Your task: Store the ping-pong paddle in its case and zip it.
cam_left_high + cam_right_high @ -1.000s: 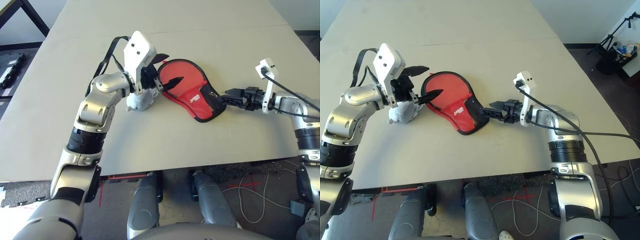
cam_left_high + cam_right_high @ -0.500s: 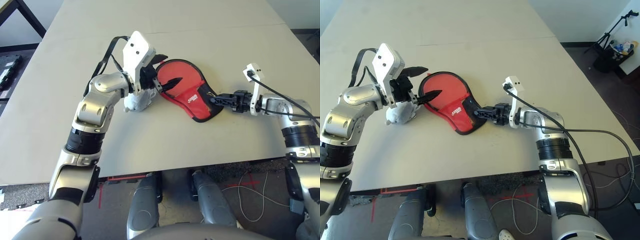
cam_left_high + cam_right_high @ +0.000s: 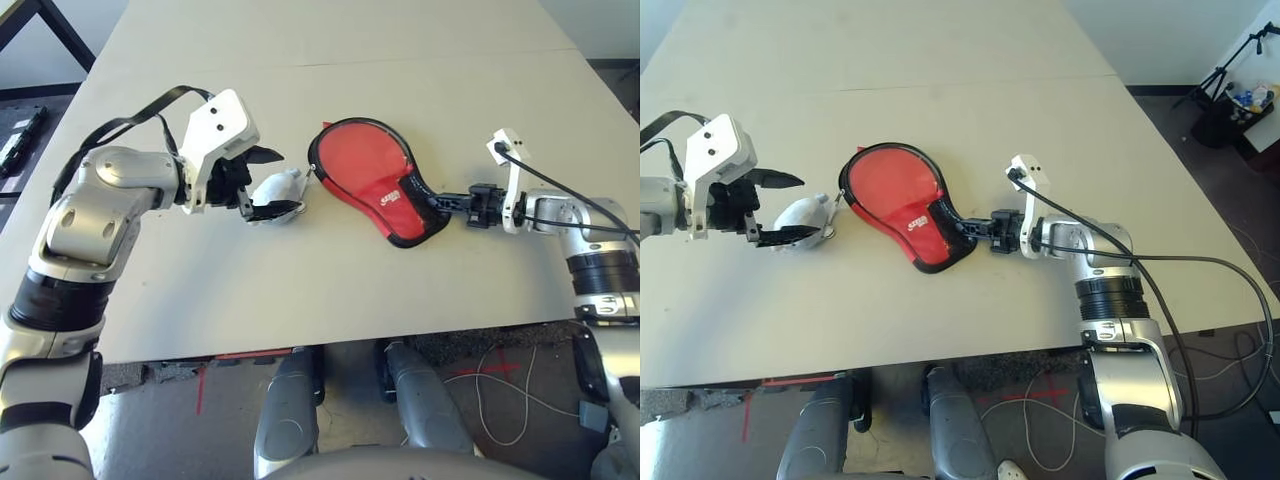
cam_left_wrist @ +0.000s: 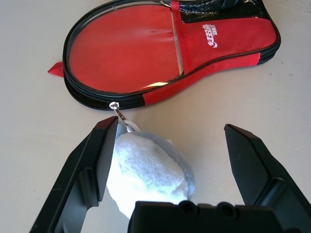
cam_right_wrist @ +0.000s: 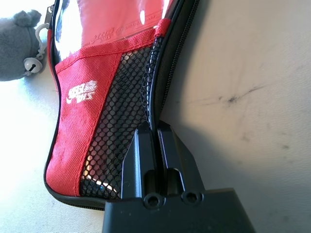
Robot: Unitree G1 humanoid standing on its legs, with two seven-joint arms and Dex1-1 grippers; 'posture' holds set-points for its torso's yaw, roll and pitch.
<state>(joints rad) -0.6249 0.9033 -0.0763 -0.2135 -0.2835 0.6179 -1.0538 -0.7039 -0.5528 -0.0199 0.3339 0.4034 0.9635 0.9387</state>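
One case [image 3: 375, 185], one plush charm, two tools.

The case [image 4: 170, 53] is red woven cloth with a black mesh pocket and a glossy clear window. Just beside the left gripper [image 4: 170, 160], the plush charm looks soft and fuzzy, and the table [image 3: 300, 290] is matt and smooth.

White logo on the case [image 4: 214, 36], characters not legible

Left tool [image 4: 177, 145] agape, right tool [image 5: 156, 141] pinched
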